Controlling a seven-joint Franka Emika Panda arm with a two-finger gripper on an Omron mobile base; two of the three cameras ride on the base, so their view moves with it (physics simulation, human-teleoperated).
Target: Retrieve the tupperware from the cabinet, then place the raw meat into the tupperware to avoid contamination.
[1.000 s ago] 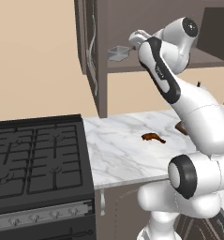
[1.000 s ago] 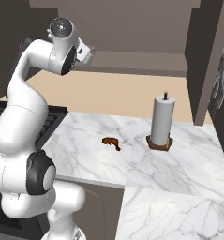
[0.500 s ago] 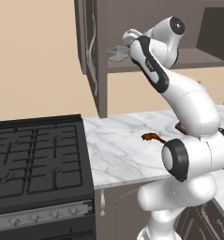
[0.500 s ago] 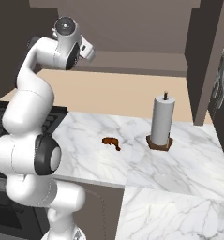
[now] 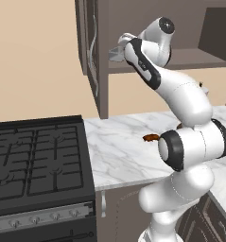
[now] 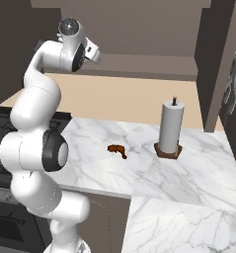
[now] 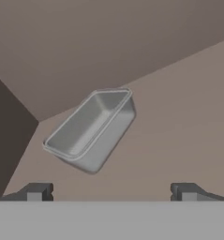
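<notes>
Tupperware, seen empty on the cabinet shelf, is positioned ahead of the gripper, jaws spread wide apart.

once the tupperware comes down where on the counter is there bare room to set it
Bare marble counter lies between the stove and the raw meat, and across the front right corner. It is tighter between the meat and the paper towel roll.

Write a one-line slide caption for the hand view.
Open gripper faces the empty tupperware on the cabinet shelf, not yet touching it.
</notes>
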